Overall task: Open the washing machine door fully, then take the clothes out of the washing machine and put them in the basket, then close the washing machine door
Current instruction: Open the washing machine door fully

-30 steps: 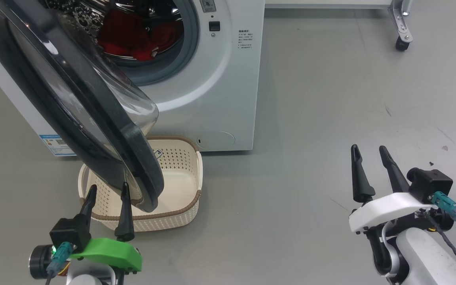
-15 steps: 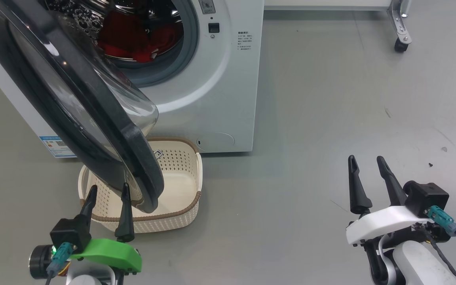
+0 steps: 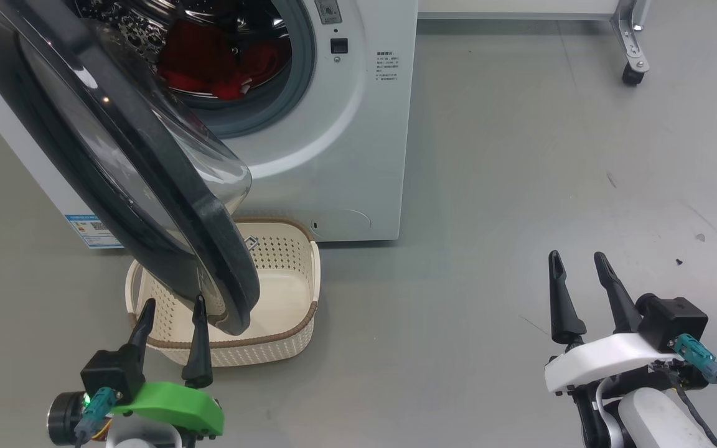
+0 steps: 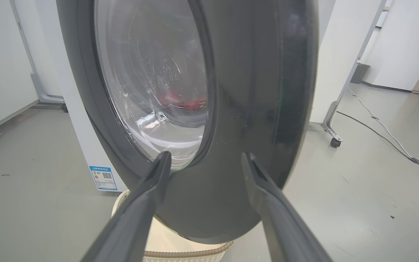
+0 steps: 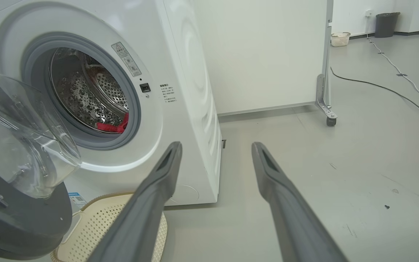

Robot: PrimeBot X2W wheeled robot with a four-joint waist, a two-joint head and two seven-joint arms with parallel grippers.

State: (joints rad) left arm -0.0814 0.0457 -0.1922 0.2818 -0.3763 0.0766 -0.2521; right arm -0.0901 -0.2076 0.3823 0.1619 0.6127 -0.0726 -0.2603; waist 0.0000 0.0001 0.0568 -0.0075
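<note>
The white front-loading washing machine (image 3: 358, 155) stands with its door (image 3: 116, 155) swung only part-way out, its black rim hanging over the cream basket (image 3: 253, 354) on the floor in front of the machine. The red clothes (image 3: 209, 56) lie in the steel drum. The step in hand looks like the first: opening the door fully.

The left tool (image 3: 174, 303), fingers spread and empty, sits near the door's lower rim; contact cannot be told. It probably needs to push that rim wider, clear of the basket. The right tool (image 3: 577, 256), also spread and empty, hovers well to the right over the bare grey floor (image 3: 489, 186).

Behind are a white panel on a castered frame (image 3: 631, 68) and a trailing cable (image 5: 376, 85).
</note>
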